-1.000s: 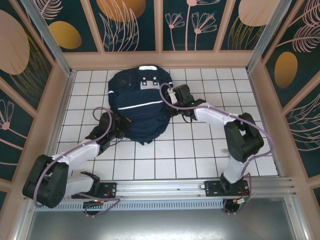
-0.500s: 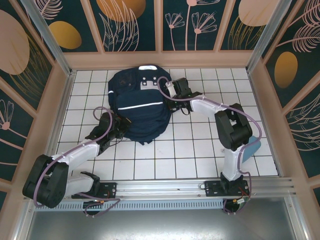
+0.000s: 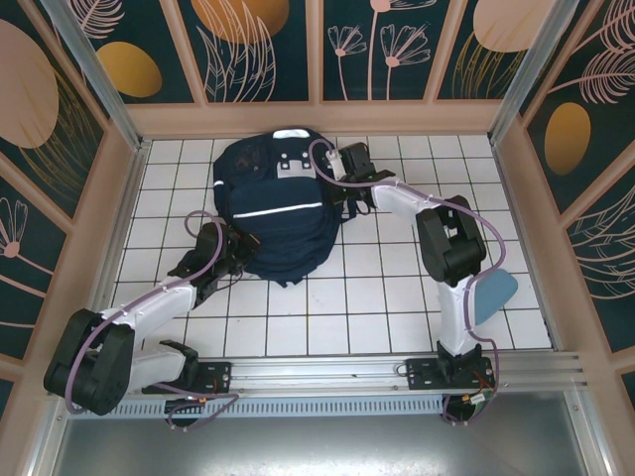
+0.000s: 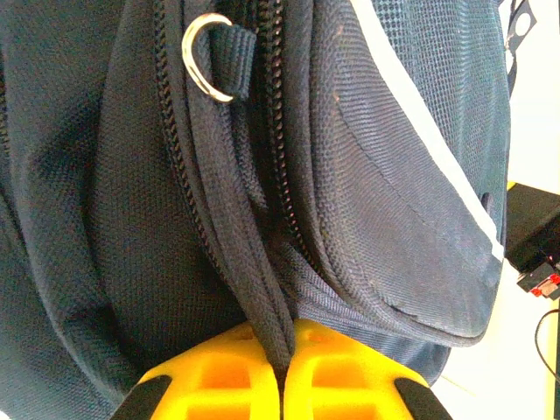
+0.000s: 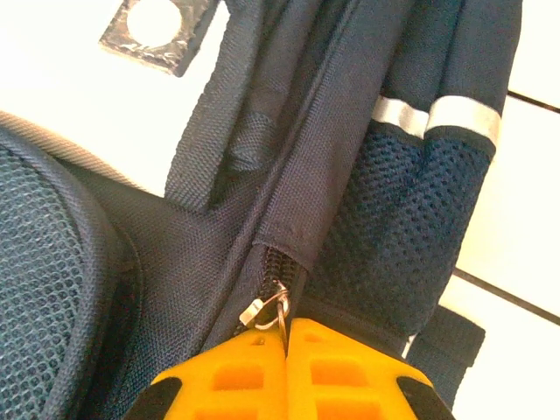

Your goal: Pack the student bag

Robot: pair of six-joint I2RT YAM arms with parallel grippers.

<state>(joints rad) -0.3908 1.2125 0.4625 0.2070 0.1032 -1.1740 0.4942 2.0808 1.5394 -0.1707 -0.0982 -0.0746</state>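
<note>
The student bag (image 3: 276, 203), a dark navy backpack with a white stripe, lies at the back middle of the tiled table. My left gripper (image 3: 241, 250) is at its near left edge. In the left wrist view the yellow fingers (image 4: 219, 376) are shut on a fold of the bag's fabric beside the zip (image 4: 282, 337), below a metal D-ring (image 4: 210, 57). My right gripper (image 3: 337, 198) is at the bag's right side, near the top. There it is shut on the metal ring of the zip pull (image 5: 273, 302), at the end of the zip track under a fabric flap.
A light blue flat thing (image 3: 493, 291) lies on the tiles to the right, beside the right arm. Wooden walls (image 3: 317, 119) enclose the table on three sides. A metal rail (image 3: 317, 372) with the arm bases runs along the near edge.
My right gripper has moved toward the back along the bag's right side, still shut on the zip pull, and its elbow has swung left, uncovering the blue thing. The left arm has held still.
</note>
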